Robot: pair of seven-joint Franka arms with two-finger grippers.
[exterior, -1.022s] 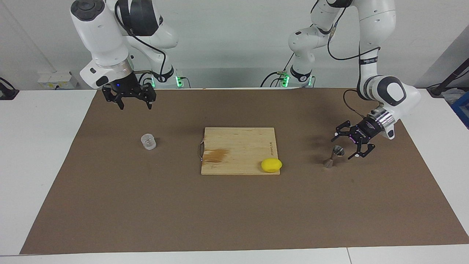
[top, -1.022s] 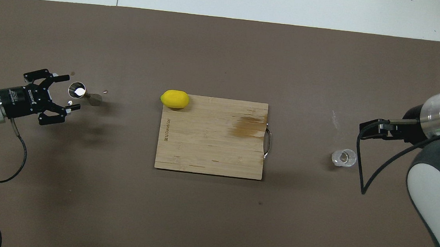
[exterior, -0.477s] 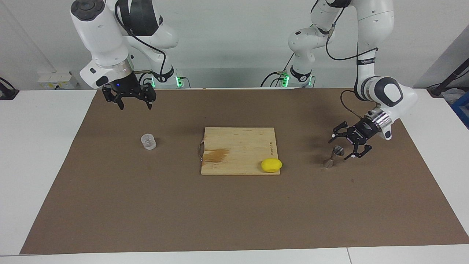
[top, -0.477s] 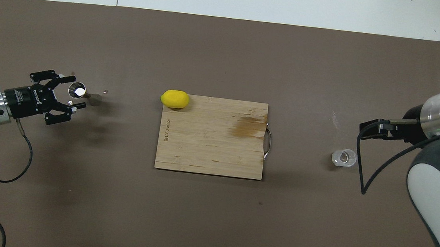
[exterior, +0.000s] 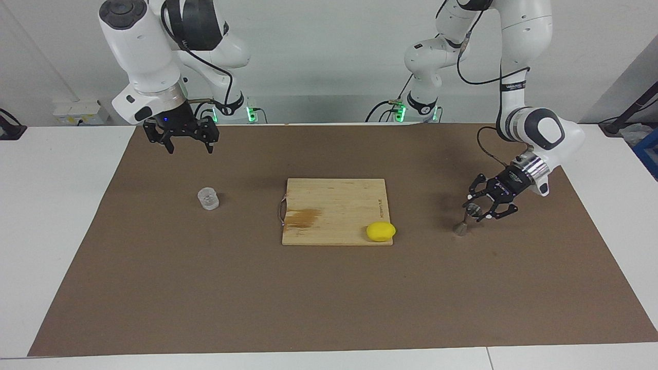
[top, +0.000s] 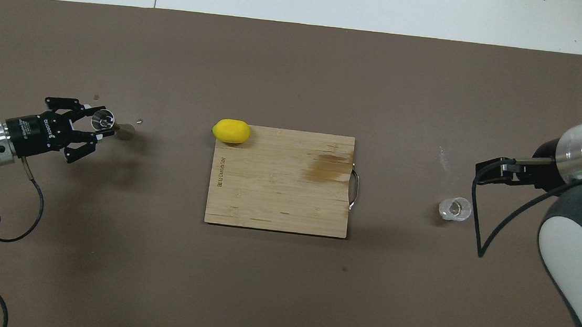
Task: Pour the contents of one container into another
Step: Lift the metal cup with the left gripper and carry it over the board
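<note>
My left gripper (exterior: 475,209) was clamped on the jigger's (exterior: 464,221) upper cone at my end of the table. The glass cup (exterior: 208,199) stood well apart, under my right gripper (exterior: 188,146), which hung open.

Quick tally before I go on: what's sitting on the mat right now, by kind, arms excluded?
Glass cup: 1
Steel jigger: 1
Lemon: 1
Cutting board: 1
Total: 4
</note>
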